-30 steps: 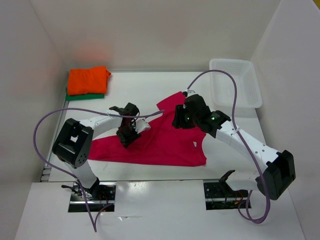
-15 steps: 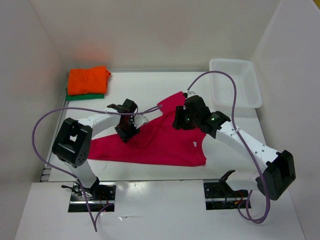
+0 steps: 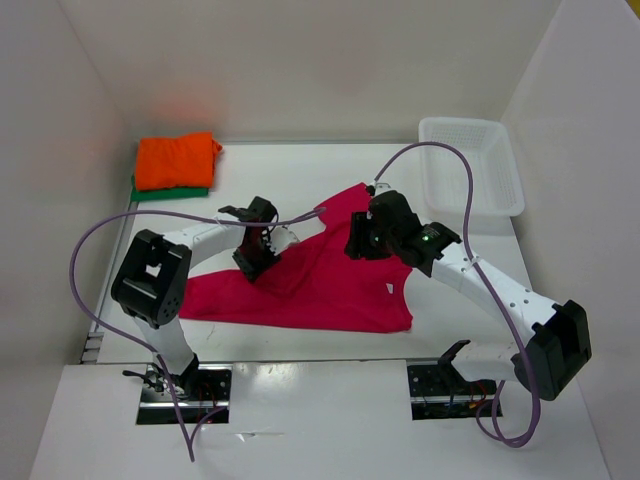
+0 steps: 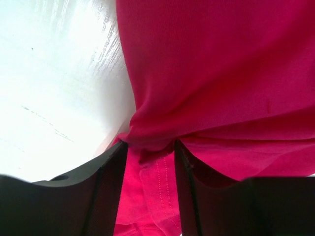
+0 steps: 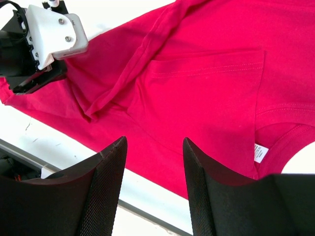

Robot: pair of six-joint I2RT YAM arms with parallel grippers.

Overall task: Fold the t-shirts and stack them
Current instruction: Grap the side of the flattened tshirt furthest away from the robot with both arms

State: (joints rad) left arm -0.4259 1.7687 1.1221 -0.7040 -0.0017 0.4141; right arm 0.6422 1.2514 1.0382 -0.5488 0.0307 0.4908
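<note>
Only the left wrist view shows the left tool [image 4: 150,150] closing on a fold of the red t-shirt [image 4: 221,73], which the top view shows spread on the desk [image 3: 290,180]; the right wrist view shows the right tool [image 5: 153,142] parted and empty over it.

Robot lab: white walls [image 3: 300,60] enclose the table [image 3: 300,175].

We've got a white plastic mesh basket [image 3: 470,165] sitting on the white table [image 3: 290,175], way over at its far right corner.
</note>
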